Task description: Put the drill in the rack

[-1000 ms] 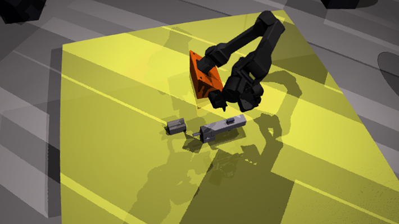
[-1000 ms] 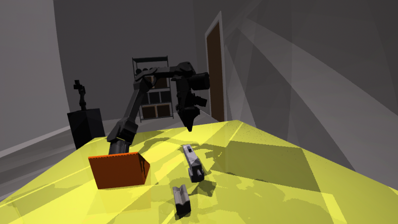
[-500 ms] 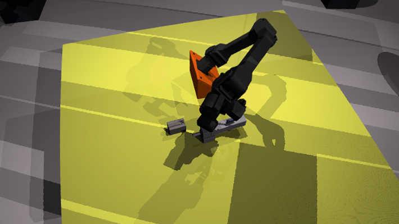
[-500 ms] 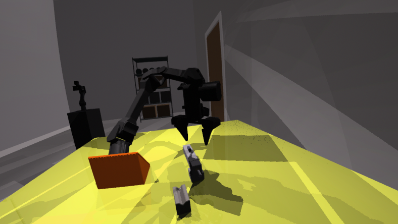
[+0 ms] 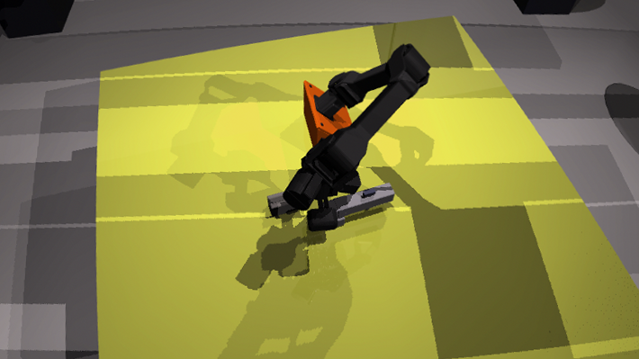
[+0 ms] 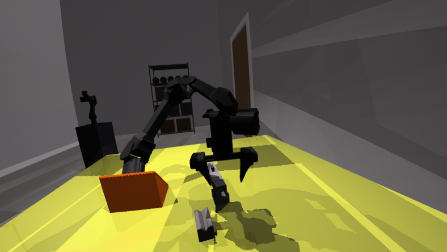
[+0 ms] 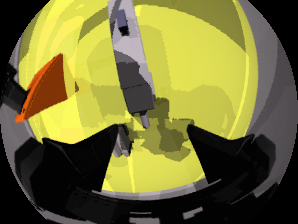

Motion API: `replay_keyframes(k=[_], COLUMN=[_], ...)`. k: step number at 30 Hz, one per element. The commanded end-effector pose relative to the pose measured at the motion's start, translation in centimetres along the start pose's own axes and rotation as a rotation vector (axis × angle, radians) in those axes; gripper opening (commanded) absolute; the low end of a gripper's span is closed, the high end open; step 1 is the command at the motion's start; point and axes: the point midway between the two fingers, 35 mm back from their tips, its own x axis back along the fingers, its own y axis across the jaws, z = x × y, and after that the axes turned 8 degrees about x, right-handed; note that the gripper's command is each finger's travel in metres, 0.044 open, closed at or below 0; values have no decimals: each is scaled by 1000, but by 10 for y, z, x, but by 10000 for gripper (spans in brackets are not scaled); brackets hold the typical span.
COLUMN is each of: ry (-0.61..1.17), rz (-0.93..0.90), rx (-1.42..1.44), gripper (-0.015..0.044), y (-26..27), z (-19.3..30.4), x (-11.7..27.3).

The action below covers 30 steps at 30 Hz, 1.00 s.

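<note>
A long grey holder [image 5: 381, 195] [image 6: 216, 176] [image 7: 125, 47] lies on the table, with a small blue-grey key [image 5: 368, 193] [image 6: 213, 167] [image 7: 122, 20] on its top. The short grey tip of the drill [image 6: 223, 194] [image 7: 145, 120] sticks out of its end; the rest is hidden inside. The grey rack [image 5: 276, 205] [image 6: 205, 231] [image 7: 123, 146], a small V-grooved block, stands apart beyond that end. My gripper [image 6: 225, 182] [image 7: 153, 128] is open and empty, pointing down above the area near the drill's end, its fingers on either side of the drill tip in the wrist view. How far down the key sits cannot be told.
The orange wedge-shaped base [image 5: 311, 115] [image 6: 134, 192] [image 7: 52, 85] of the arm stands to one side of the holder. The yellow table top [image 5: 166, 287] [image 6: 77, 225] carries the pieces. A shelf [image 6: 170, 67] and a dark pedestal [image 6: 93, 137] stand beyond the table.
</note>
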Motion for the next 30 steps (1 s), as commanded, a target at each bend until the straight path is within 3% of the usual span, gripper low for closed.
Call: replay_keyframes(k=[1, 30], ry=[0, 0], rz=[-14, -14], rx=[229, 228], gripper=[440, 440], y=[9, 9], z=[23, 19], x=[-20, -37])
